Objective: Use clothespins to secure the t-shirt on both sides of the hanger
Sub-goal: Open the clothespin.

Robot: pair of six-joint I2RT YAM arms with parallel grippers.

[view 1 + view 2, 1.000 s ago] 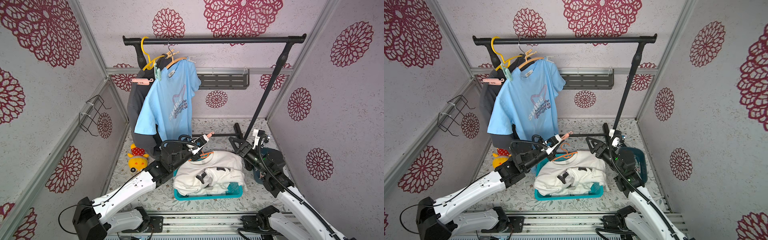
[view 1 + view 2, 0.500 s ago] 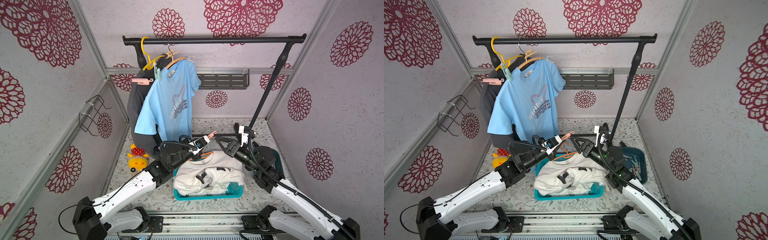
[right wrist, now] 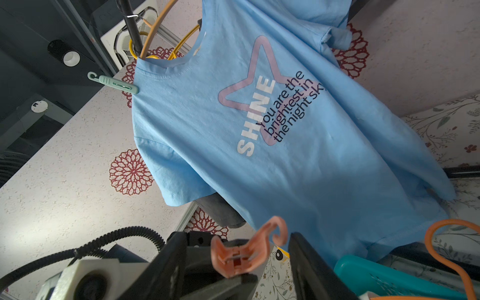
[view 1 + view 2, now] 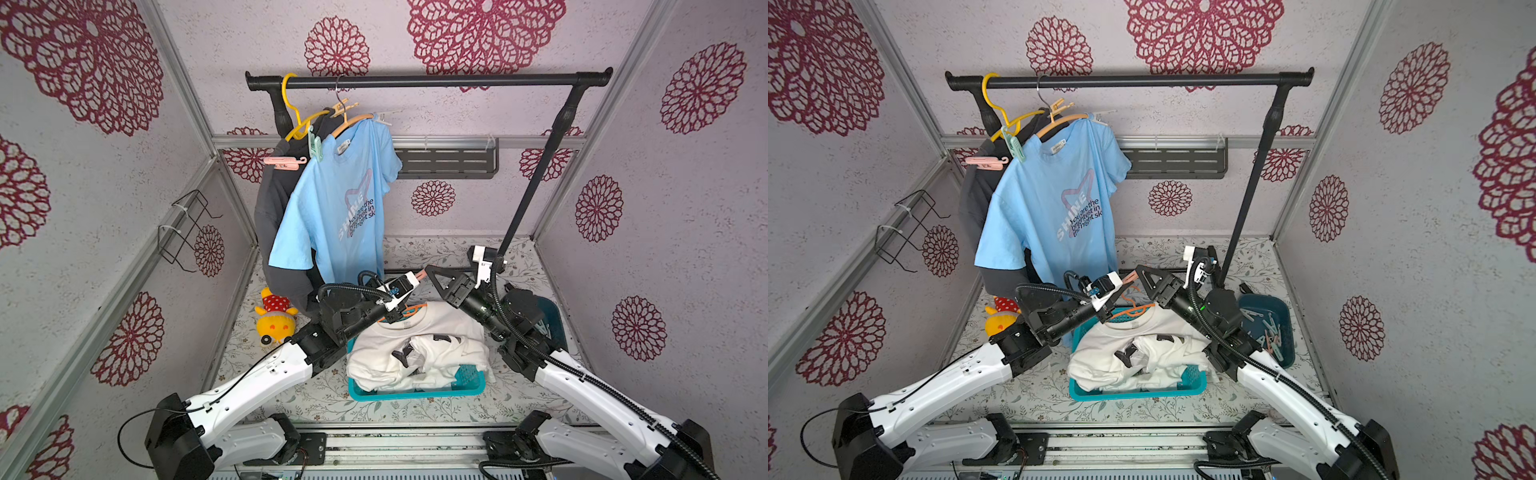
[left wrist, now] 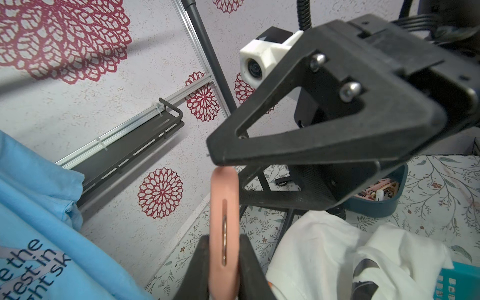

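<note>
The light blue t-shirt (image 4: pixel 340 208) (image 4: pixel 1054 203) (image 3: pixel 259 130) hangs on a wooden hanger (image 4: pixel 353 120) from the rail. A mint clothespin (image 4: pixel 316 145) (image 3: pixel 114 83) grips its left shoulder. Well above the basket, my left gripper (image 4: pixel 411 280) (image 4: pixel 1119 284) (image 5: pixel 224 241) is shut on a peach-orange clothespin (image 5: pixel 224 202) (image 3: pixel 241 257) that sticks out beyond its fingers. My right gripper (image 4: pixel 430 274) (image 4: pixel 1142 276) (image 3: pixel 236 241) meets it from the other side. Its jaws stand open on either side of the clothespin's free end, with a gap at each side.
Below the grippers a teal basket (image 4: pixel 415 392) holds white clothes and an orange hanger (image 4: pixel 409 309). A dark blue bin (image 4: pixel 1266 324) of clothespins stands on the right. A grey garment (image 4: pixel 274 199) with a pink clothespin (image 4: pixel 282 163) hangs at the left. The rail's slanted post (image 4: pixel 528 195) rises behind my right arm.
My right arm has swung left from the bin side to the left gripper, and its jaws now straddle the clothespin, slightly narrower. The left arm has stayed put.
</note>
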